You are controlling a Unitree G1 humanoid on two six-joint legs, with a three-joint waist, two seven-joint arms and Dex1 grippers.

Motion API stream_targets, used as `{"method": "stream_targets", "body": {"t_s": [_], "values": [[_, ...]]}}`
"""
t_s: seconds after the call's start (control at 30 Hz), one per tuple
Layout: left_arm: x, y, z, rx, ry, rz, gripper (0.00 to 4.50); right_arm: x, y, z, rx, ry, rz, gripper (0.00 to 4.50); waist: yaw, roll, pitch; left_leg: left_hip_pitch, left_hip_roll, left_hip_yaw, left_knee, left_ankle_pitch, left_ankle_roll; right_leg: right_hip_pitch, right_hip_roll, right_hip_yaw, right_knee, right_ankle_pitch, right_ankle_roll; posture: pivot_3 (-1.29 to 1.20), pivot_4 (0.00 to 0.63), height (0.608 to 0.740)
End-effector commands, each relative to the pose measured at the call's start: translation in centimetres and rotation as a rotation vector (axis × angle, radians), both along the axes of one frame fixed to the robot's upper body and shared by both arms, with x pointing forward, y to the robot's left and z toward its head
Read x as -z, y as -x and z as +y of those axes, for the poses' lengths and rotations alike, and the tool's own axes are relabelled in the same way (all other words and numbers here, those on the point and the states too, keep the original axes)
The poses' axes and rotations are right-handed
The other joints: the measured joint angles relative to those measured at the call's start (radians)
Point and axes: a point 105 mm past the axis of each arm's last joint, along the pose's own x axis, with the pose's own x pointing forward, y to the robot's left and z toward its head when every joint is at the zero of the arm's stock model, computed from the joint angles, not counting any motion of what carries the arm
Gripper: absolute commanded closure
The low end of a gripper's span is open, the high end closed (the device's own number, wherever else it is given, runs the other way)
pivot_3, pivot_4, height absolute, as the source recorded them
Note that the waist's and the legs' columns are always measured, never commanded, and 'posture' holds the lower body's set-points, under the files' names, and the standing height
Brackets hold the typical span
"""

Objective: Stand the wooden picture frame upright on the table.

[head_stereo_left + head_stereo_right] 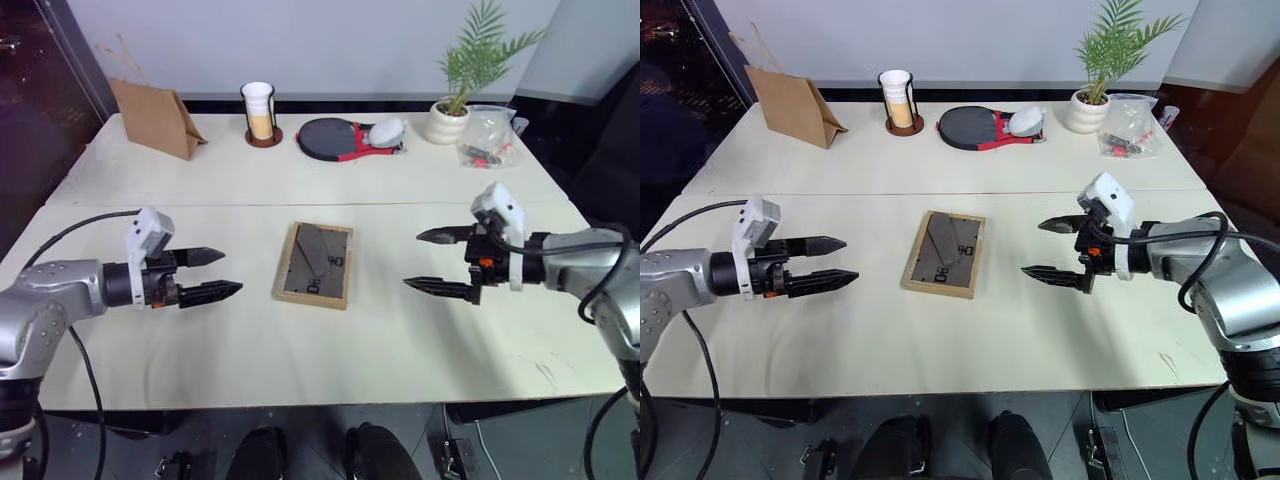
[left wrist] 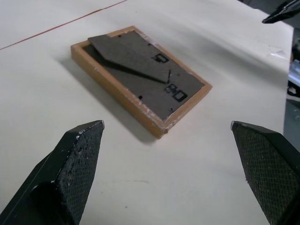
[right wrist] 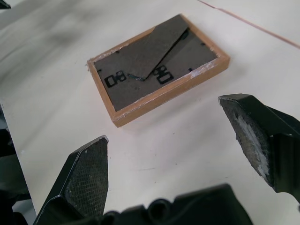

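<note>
table [image 1: 300, 340] bears one frame [image 1: 316, 264], face down between left gripper [image 1: 216, 275] and right gripper [image 1: 432, 260], both wide open, empty; wrist views show its stand flap [image 2: 131, 58].

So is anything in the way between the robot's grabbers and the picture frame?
No, nothing visible. The wooden picture frame lies face down on the table, with only bare tabletop between it and the open left gripper and open right gripper on either side.

Looking like lab or office test space: large cream table [image 1: 300, 350] sitting against plain grey wall, holding staged props: paper bag [image 1: 155, 118], potted plant [image 1: 452, 110], paddle [image 1: 335, 138], cup stack [image 1: 259, 112].
</note>
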Motion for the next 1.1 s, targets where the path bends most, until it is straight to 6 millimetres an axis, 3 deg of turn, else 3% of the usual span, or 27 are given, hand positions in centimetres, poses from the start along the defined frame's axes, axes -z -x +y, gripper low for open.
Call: {"method": "stream_targets", "body": {"t_s": [0.03,0.27,1.0,1.07,1.1], "values": [[0.2,-0.2,0.0,-0.017,-0.016,-0.014,0.0,-0.6,-0.2,0.4,-0.014,0.006,-0.054,0.08,0.001,0.0,0.0,0.0,0.0,0.0,0.0,0.0,0.0,0.0,0.0,0.0,0.0,0.0,0.0,0.0,0.15,0.74],[-0.4,-0.6,-0.2,-0.015,0.023,-0.047,0.0,-0.2,-0.3,0.8,-0.017,0.01,-0.069,0.08,0.003,0.0,0.0,0.0,0.0,0.0,0.0,0.0,0.0,0.0,-0.001,0.0,0.0,0.0,0.0,0.0,0.15,0.74],[0.4,-2.1,-0.5,-0.033,-0.018,-0.086,0.0,0.2,-1.9,0.4,0.088,-0.005,-0.11,0.08,0.001,0.0,0.0,0.0,0.0,0.0,0.001,0.0,0.0,0.001,0.0,0.0,0.0,0.0,0.0,0.0,0.15,0.74],[0.6,-2.9,-0.2,-0.074,-0.045,-0.112,0.56,0.3,-2.6,0.2,0.13,-0.004,-0.112,0.0,0.002,0.0,0.0,0.0,0.0,0.0,0.001,0.0,0.0,0.001,0.0,0.0,0.0,0.0,0.0,0.0,0.15,0.74],[0.7,-3.3,-0.2,-0.091,-0.052,-0.124,0.87,0.4,-3.0,0.1,0.159,-0.006,-0.116,0.27,0.002,0.0,0.0,0.0,0.0,0.0,0.001,0.0,0.0,0.001,0.0,0.0,0.001,0.0,0.0,0.0,0.15,0.74]]}}
